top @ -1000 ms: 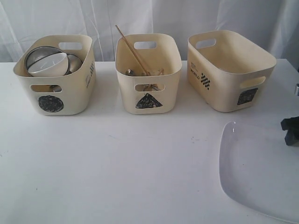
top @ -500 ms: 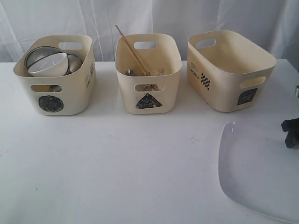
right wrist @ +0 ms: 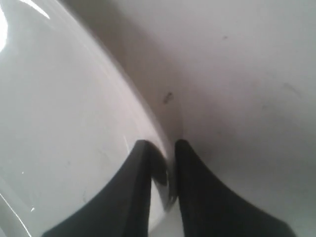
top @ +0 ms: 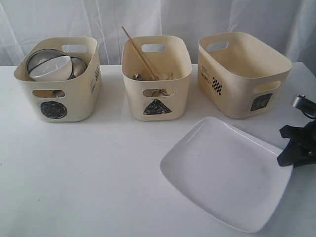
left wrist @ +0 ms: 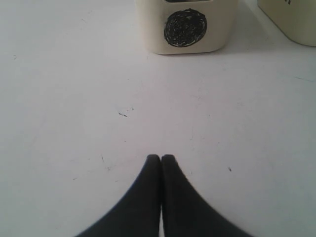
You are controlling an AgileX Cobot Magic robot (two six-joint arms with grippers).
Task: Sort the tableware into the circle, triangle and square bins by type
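Note:
The large white square plate is tilted above the table at the front right, its right rim pinched by my right gripper. In the right wrist view that gripper is shut on the plate's rim. The circle bin holds a white bowl and steel bowls. Chopsticks and steel cutlery stand in the triangle bin. The square bin looks empty. My left gripper is shut on nothing, low over the table in front of the circle bin.
The three cream bins stand in a row along the back of the white table. A white curtain hangs behind them. The right arm's black body sits at the table's right edge.
The plate has swung left and upward from lying flat at the right edge, now tilted and much further over the table. The right gripper moved down and inward with it.

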